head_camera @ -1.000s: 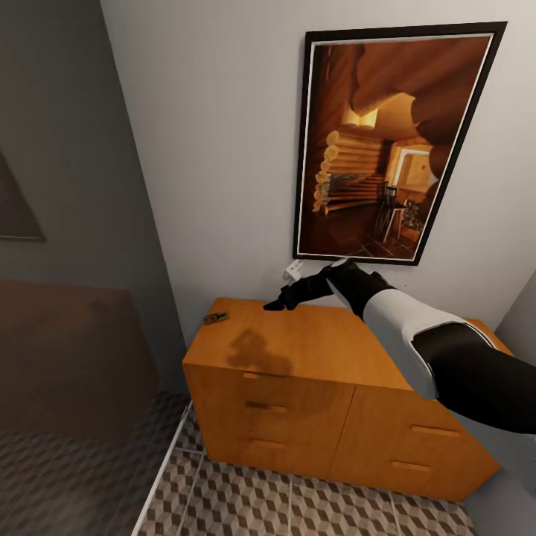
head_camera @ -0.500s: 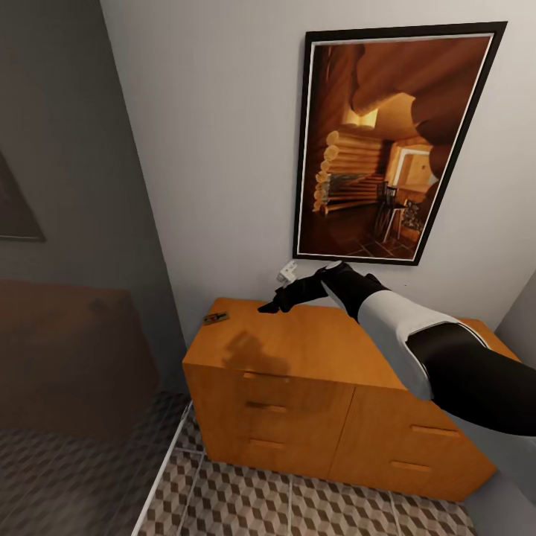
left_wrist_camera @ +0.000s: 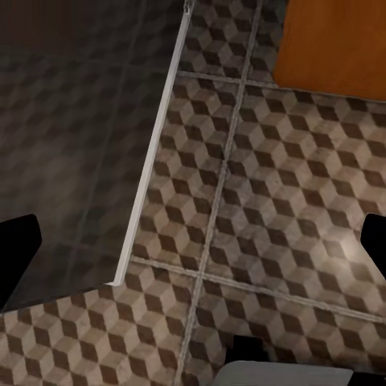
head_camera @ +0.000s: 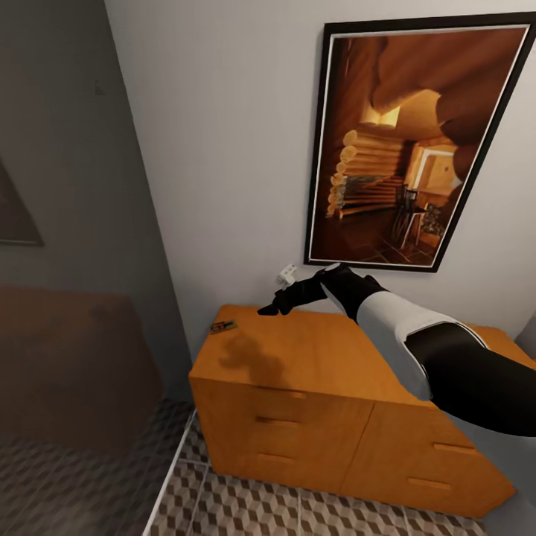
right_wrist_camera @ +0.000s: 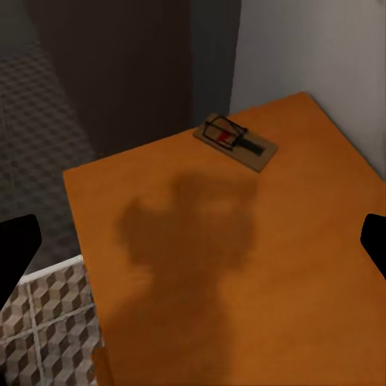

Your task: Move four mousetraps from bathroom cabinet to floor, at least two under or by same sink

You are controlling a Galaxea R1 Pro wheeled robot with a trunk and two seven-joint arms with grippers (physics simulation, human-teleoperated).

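Right wrist view: one mousetrap (right_wrist_camera: pixel 236 142) lies flat near the far corner of the cabinet (right_wrist_camera: pixel 241 265) top, close to the wall. Right gripper (head_camera: pixel 269 308) hovers short of it with jaws spread wide, holding nothing. Advance along the top, centre over the plate, descend square and pinch its wooden edges, clear of the wire.

We see an orange-brown cabinet (head_camera: pixel 313 387) | floor (left_wrist_camera: pixel 265 225) tiled in brown, beige and white cubes | light tan mousetrap (right_wrist_camera: pixel 235 142) with a red spot | black claw (head_camera: pixel 269 309) on our white-and-black right arm (head_camera: pixel 417 342)
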